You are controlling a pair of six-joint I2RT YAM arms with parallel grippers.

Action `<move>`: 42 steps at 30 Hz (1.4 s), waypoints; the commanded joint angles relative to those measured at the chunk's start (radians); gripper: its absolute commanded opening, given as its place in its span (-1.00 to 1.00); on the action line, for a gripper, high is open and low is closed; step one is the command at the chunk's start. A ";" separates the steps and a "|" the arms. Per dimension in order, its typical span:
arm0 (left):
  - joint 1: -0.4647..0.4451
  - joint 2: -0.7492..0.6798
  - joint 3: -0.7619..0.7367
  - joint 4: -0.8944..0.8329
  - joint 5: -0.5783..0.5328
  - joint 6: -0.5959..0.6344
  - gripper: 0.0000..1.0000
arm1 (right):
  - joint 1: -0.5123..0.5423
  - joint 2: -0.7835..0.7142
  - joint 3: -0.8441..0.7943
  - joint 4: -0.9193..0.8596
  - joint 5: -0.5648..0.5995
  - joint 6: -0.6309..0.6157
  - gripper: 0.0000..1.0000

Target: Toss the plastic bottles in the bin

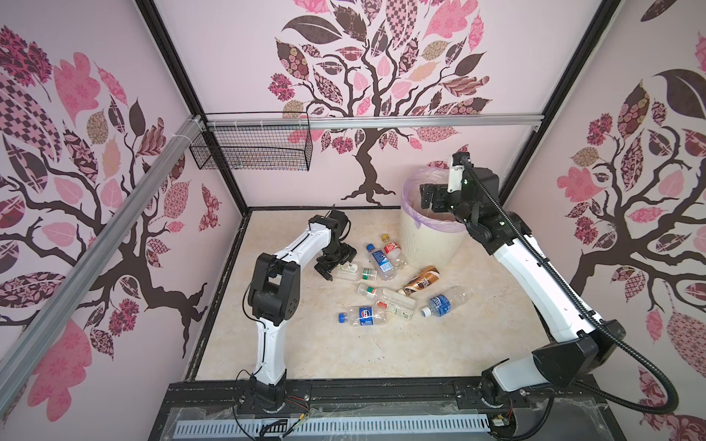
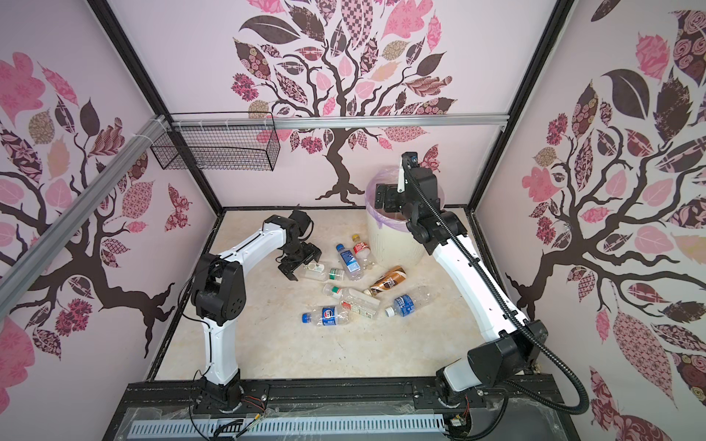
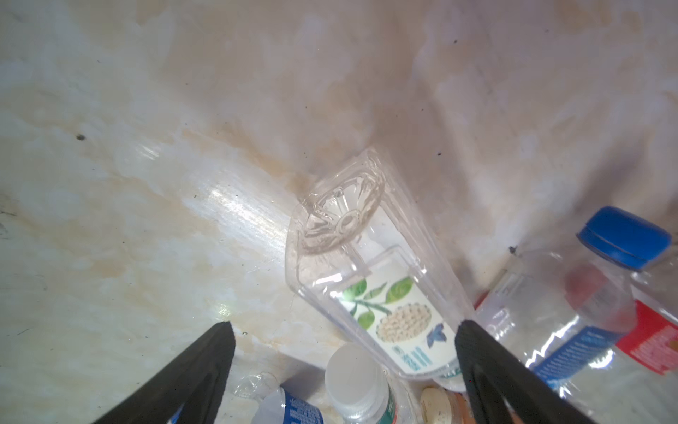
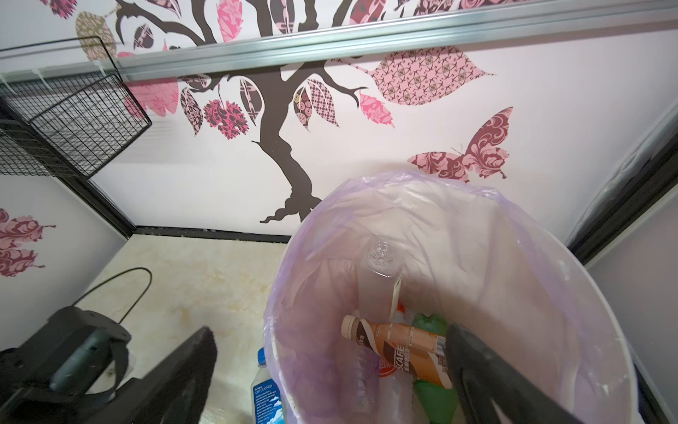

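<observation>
Spread left gripper hovers over a clear leaf-labelled plastic bottle; spread, empty right gripper hangs above the one-o'clock cream-white lilac-lined bin.

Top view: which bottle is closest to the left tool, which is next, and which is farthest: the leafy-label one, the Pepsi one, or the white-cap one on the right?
1. Leafy-label clear bottle: lying just below the open left tool, on the left of the pile.
2. Pepsi bottle: toward the front, in the middle.
3. White-cap blue-label bottle: far over on the right.
</observation>
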 commanded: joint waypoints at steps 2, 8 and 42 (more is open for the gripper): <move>-0.013 0.072 0.098 -0.024 -0.004 -0.073 0.96 | 0.009 -0.057 -0.018 0.044 -0.035 -0.004 0.99; -0.013 0.139 0.128 -0.003 -0.009 -0.080 0.97 | 0.013 -0.062 -0.029 0.050 -0.048 -0.009 0.99; -0.079 -0.358 0.158 0.568 0.006 0.331 0.09 | 0.099 0.017 -0.124 0.128 -0.504 0.103 0.99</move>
